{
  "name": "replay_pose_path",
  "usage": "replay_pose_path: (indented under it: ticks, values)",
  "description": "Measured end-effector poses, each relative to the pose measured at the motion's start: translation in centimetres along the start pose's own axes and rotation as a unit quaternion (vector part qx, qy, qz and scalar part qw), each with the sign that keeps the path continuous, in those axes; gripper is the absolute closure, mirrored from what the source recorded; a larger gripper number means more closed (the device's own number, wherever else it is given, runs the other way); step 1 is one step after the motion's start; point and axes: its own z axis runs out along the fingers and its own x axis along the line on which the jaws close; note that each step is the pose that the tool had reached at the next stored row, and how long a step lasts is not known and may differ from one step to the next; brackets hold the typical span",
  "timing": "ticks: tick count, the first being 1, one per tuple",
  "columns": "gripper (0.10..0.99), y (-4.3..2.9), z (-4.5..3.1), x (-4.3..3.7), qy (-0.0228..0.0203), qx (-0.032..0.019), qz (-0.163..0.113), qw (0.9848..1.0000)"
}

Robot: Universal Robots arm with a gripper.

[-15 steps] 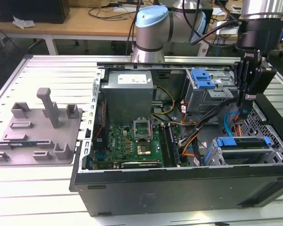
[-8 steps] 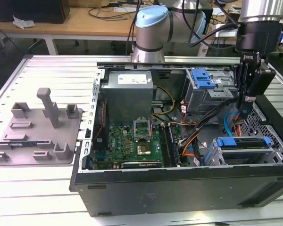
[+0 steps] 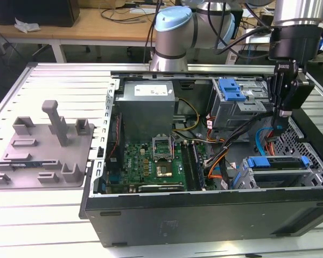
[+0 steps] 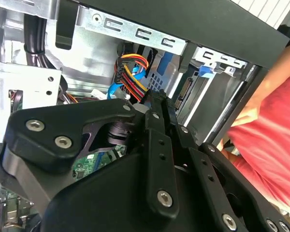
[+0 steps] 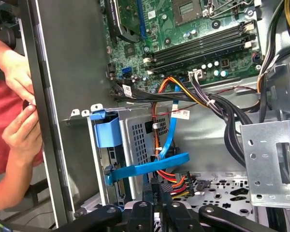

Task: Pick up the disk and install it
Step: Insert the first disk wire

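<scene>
My gripper [image 3: 276,128] hangs inside the open computer case [image 3: 204,215], at the exterior view's right, just above the drive cage [image 3: 317,174]. Its fingers stand part open in both wrist views, gripper [image 4: 160,99] and gripper [image 5: 157,187]. The disk [image 3: 280,163] lies in that cage as a flat slab with blue carrier ends; its silver face is mostly hidden. In the first wrist view a blue cable crosses the cage just ahead of the fingertips, with a blue tab [image 5: 108,130] beside it.
Orange, yellow and black cables [image 5: 176,180] bunch near the fingertips. A person's hands [image 5: 17,116] rest at the case's outer wall. The grey power supply [image 3: 148,105], motherboard [image 3: 151,164] and an upper bay with a blue latch [image 3: 231,90] fill the case. A grey fixture plate [image 3: 43,148] lies at the left.
</scene>
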Motion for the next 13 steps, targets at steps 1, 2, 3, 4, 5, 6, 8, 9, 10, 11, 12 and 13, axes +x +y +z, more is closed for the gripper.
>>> replay_pose_path:
  ticks: [1, 2, 3, 4, 5, 6, 8, 9, 10, 11, 12, 13]
  values:
    - [0.922, 0.00, 0.01, -0.01, 0.0002, 0.0001, 0.000, 1.0000]
    - [0.922, 0.00, 0.02, -0.01, 0.0004, 0.0001, 0.000, 1.0000]
    - [0.922, 0.00, 0.02, -0.01, 0.0006, 0.0001, 0.000, 1.0000]
    - [0.922, 0.00, 0.02, -0.02, 0.0006, 0.0001, 0.000, 1.0000]
    - [0.922, 0.00, 0.02, -0.02, 0.0008, 0.0002, 0.000, 1.0000]
    - [0.922, 0.01, 0.02, -0.02, 0.0009, 0.0002, 0.000, 1.0000]
    - [0.922, -0.09, 0.04, -0.01, 0.0008, 0.0000, 0.000, 1.0000]
    - [0.922, -0.20, 0.04, 0.04, 0.0006, -0.0002, 0.000, 1.0000]
    - [0.922, -0.32, 0.01, 0.11, 0.0001, -0.0004, 0.000, 1.0000]
    - [0.922, -0.44, -0.04, 0.19, -0.0004, -0.0005, 0.000, 1.0000]
    - [0.922, -0.53, -0.07, 0.28, -0.0007, -0.0007, 0.000, 1.0000]
    - [0.922, -0.63, -0.09, 0.40, -0.0015, -0.0008, 0.000, 1.0000]
